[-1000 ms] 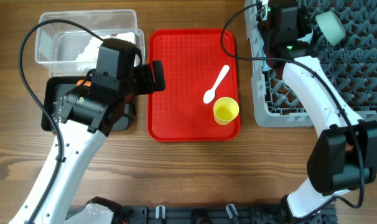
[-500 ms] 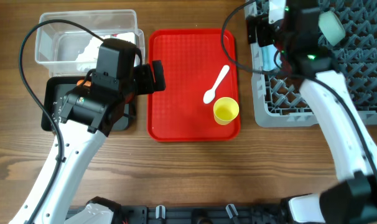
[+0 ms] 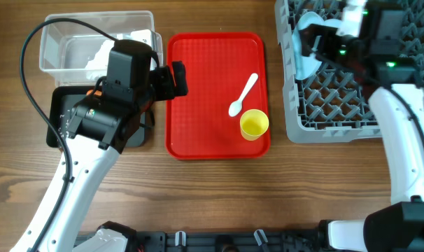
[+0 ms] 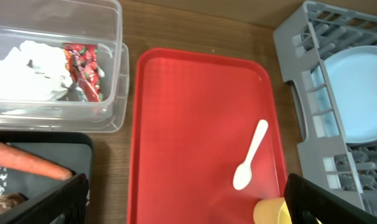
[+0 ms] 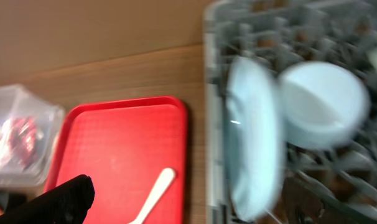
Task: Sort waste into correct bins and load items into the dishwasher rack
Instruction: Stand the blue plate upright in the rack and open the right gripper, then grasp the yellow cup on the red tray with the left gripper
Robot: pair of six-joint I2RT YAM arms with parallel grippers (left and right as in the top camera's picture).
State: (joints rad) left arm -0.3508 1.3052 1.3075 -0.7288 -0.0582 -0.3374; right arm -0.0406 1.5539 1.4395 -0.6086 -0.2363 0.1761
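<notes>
Cup and spoon lie on the tray; both grippers are empty.

Nearest, near the middle of the overhead frame, the yellow cup (image 3: 254,124) sits on the red tray (image 3: 198,105) with the white spoon (image 3: 243,93) just beside it, up and to the left. A grab at either could knock the other, and the thin, flat spoon may skid off the pads. The left gripper (image 3: 168,80), jaws spread wide and holding nothing, hovers at the tray's left edge by the black bin (image 3: 58,112), well left of both items. Farthest, at upper right, the right gripper (image 3: 315,45) hangs over the dishwasher rack (image 3: 324,129) beside the upright plate (image 5: 254,149). Its jaws look spread and empty, though blur hides one finger. A careless swing could tip the plate.
</notes>
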